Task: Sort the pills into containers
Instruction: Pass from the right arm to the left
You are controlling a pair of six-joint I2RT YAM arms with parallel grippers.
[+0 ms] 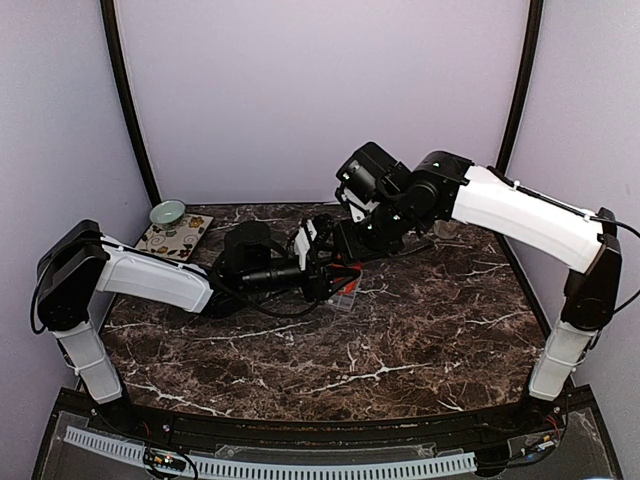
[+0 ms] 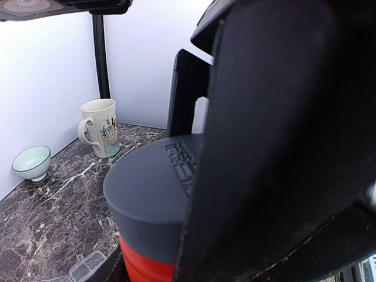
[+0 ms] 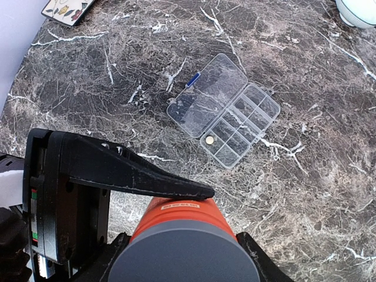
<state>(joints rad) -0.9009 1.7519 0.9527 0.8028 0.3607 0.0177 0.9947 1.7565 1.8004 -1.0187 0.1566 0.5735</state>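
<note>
Gripping the orange bottle [image 3: 176,218] with the left end effector [image 1: 318,268], the right end effector [image 3: 182,258] clenched on its cap [image 2: 153,188], I saw the organiser box [image 3: 226,111] diagonal below.

From above, the organiser box [image 1: 346,300] lies almost wholly under the left arm [image 1: 150,275] and right arm [image 1: 520,205] where they meet, with only one clear corner showing. The bottle [image 1: 344,270] is a mere red sliver there. The left wrist view cuts the bottle's orange body at its bottom edge, and a black finger [image 2: 282,147] near the lens is blurred. The right wrist view crops the bowl [image 3: 358,10] and patterned tile [image 3: 66,7]. The right fingers [image 3: 254,261] barely enter, but show on either side of the cap.
</note>
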